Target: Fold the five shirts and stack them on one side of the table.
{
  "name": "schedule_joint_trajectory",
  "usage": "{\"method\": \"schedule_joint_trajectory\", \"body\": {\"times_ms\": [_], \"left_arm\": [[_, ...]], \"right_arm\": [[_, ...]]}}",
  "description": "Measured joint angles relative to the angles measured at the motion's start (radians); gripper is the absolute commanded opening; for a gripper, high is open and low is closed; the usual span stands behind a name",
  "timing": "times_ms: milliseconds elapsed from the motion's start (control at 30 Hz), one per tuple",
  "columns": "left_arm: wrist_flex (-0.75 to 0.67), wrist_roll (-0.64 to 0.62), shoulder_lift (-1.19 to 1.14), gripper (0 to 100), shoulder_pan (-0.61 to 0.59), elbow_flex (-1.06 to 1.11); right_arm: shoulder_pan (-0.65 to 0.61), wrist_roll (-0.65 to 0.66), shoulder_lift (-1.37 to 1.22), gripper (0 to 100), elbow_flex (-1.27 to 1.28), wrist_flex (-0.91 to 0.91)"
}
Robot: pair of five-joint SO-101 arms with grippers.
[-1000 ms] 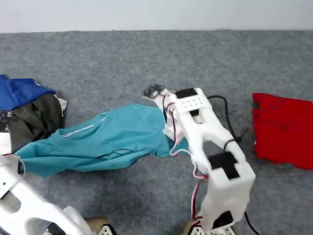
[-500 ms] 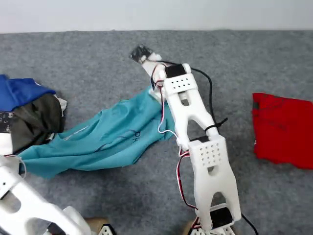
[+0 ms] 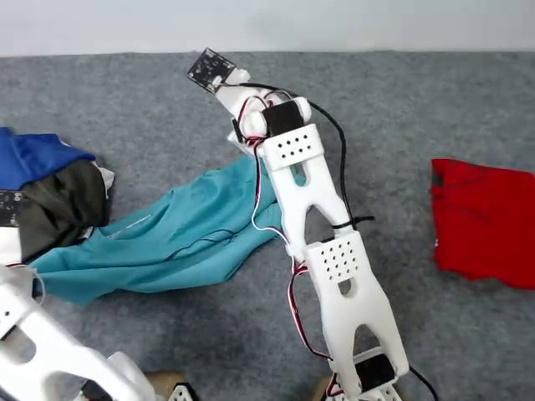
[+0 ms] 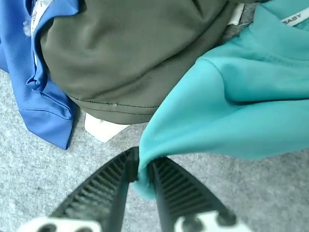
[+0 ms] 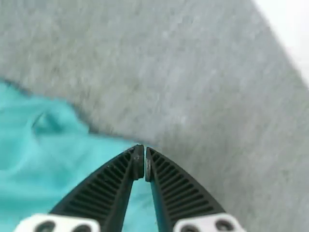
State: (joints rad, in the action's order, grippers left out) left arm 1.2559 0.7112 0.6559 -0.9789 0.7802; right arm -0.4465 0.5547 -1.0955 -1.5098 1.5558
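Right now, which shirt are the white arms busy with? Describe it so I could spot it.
On the grey table, look between the blue and olive heap and the red shirt. The teal shirt lies there, stretched long, its end pinched in the left pincer; no other shirt is teal or spread out.

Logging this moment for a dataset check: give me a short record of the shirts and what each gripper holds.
teal shirt: unfolded, stretched across the grey table
left gripper: shut on one end of the teal shirt
right gripper: shut on its opposite end
red shirt: folded, lying apart from the others
blue shirt, olive shirt: heaped together near the left gripper
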Motion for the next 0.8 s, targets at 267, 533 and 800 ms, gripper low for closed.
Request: {"method": "schedule_joint_trajectory", "body": {"times_ms": [267, 533, 800], "left_arm": [[0.0, 0.0, 0.0, 1, 0.0, 0.06], [0.0, 0.0, 0.0, 1, -0.002, 0.061], [0.0, 0.0, 0.0, 1, -0.002, 0.061]], "right_arm": [[-0.003, -0.002, 0.0, 0.9, -0.043, 0.198], [-0.041, -0.002, 0.227, 0.9, 0.316, 0.199], [-0.087, -0.002, 0.58, 0.9, 0.934, 0.199]]}}
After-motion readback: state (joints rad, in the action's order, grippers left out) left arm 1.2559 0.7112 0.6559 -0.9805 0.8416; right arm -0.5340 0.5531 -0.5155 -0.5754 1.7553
